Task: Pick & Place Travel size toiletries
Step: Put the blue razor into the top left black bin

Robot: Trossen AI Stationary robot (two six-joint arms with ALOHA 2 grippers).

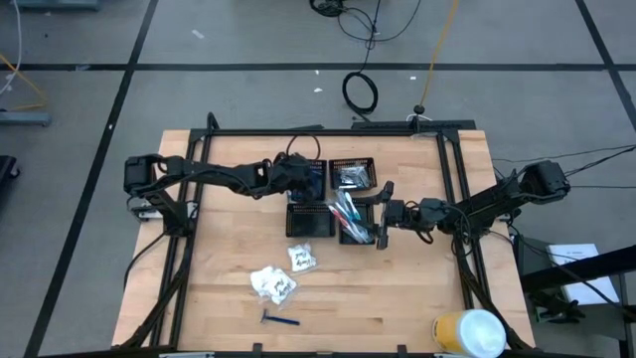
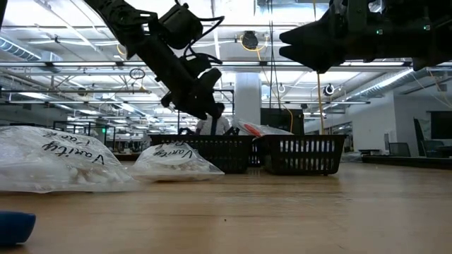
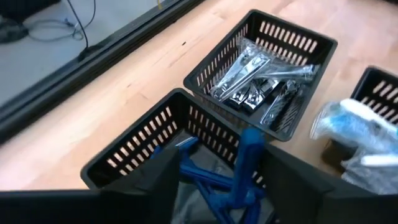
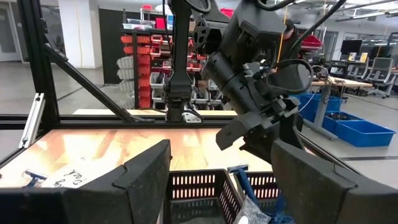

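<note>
My left gripper [image 3: 217,186] is open over the far-left black mesh tray [image 3: 134,149]. A blue razor [image 3: 249,158] stands tilted between its fingers, apart from both, its lower end among other blue razors [image 3: 199,180] in that tray. The neighbouring tray [image 3: 283,37] holds silvery pieces [image 3: 255,78]. Toothbrushes [image 1: 348,212] lie in the near-right tray. My right gripper [image 1: 382,213] hangs open by that tray's right edge, holding nothing. Two white packets [image 1: 301,258] [image 1: 274,285] and one blue razor [image 1: 280,319] lie on the table nearer the front.
Four black mesh trays sit close together mid-table, with the far-left one below my left arm. A large yellow-and-white cylinder [image 1: 467,333] stands at the front right corner. A black frame [image 1: 442,134] runs round the table. Bare wood lies at the front between the packets and the cylinder.
</note>
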